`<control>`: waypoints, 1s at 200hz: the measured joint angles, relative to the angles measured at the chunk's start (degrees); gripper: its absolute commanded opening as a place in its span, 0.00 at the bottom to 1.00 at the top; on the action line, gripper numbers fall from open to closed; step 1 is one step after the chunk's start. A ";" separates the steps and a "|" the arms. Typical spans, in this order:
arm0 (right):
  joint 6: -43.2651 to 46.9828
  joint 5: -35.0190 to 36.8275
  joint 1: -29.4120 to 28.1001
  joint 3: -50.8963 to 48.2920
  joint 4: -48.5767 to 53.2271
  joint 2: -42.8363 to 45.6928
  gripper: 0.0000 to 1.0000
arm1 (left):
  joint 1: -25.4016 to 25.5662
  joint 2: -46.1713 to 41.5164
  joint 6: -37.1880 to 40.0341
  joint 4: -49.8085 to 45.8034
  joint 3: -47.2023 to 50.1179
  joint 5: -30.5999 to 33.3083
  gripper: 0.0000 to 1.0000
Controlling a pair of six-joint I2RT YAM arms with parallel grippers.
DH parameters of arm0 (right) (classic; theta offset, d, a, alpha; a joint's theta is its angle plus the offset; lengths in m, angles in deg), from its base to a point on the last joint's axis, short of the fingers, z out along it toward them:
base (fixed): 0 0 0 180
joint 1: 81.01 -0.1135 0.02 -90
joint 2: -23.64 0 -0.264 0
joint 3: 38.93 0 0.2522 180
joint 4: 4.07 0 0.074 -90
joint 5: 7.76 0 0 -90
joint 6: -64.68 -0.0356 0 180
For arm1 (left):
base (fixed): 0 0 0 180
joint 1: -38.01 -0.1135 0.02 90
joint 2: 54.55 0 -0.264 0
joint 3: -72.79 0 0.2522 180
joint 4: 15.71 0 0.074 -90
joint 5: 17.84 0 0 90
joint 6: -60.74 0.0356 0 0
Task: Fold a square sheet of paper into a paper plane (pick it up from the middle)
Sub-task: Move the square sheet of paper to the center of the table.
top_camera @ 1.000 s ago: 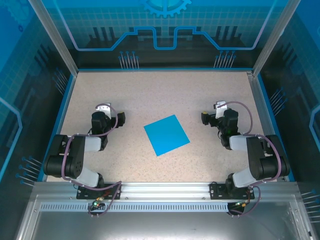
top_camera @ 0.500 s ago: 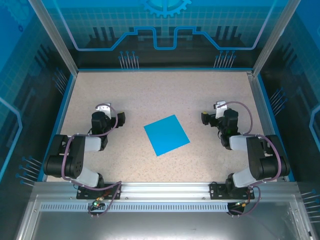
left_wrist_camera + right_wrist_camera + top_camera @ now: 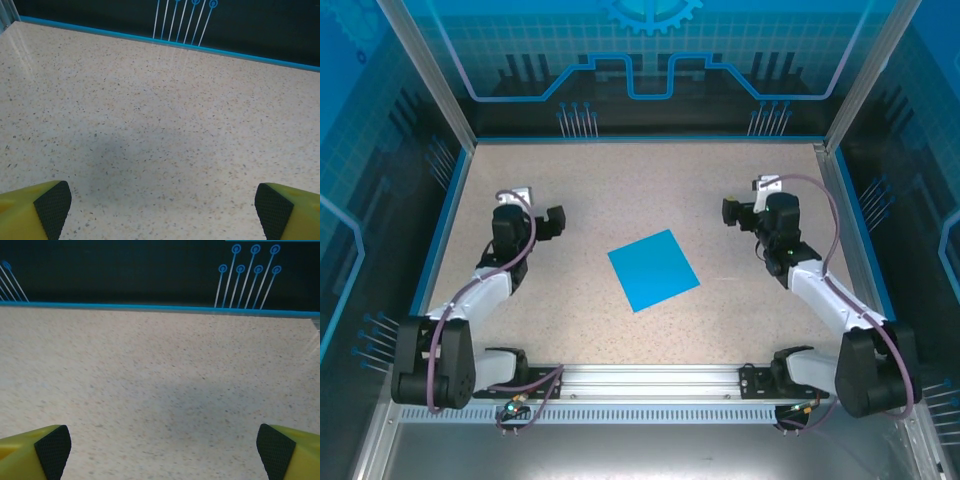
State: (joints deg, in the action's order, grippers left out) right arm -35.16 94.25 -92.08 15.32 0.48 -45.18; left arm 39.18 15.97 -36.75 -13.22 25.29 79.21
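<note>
Step in hand: approach, before any pick. The square sheet of paper (image 3: 654, 270) lies flat near the centre of the bench (image 3: 620, 180), a little toward 6 o'clock. It is turned off square to the bench edges, corners pointing roughly 10, 1, 4 and 7 o'clock. No crease is visible, so I judge folding not yet begun.

The left end effector (image 3: 554, 222) hovers at about 10 o'clock from the sheet, well apart from it, jaws wide, holding nothing. In the left wrist view its black pads (image 3: 52, 210) sit at the lower corners with bare speckled bench between. The right end effector (image 3: 731, 211) is at about 2 o'clock from the sheet, also well apart, jaws wide and empty. Its pads (image 3: 52, 449) likewise frame bare bench.

Next move, judged: one arm swings inward and descends over the sheet's middle. Thin paper flat on a hard surface offers no edge there, so the pinch probably has to bunch the middle gently, or the sheet slides.

Room: open bench all round the sheet. The blue rim (image 3: 640, 138) at 12 o'clock, the side rims at 3 and 9 o'clock and the base rail (image 3: 650, 378) at 6 o'clock bound the space. The sheet is well clear of each.
</note>
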 measured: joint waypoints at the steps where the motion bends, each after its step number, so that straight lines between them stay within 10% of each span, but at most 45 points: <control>1: -0.37 0.20 -0.22 0.39 0.61 -0.02 1.00 | 0.04 0.00 -0.07 -0.28 -0.20 0.07 0.98; 107: -21.44 11.78 -35.10 22.69 35.78 -24.28 0.99 | 1.27 -0.44 -7.78 -10.51 -2.71 0.13 0.99; 200: -26.53 5.53 -39.10 27.74 35.56 -38.80 0.99 | 1.27 -1.20 -8.98 -9.88 -1.66 -0.04 0.98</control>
State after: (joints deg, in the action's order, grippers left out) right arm -61.70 99.78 -131.18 43.05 36.04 -83.97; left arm 40.44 14.77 -45.73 -23.10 23.63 79.17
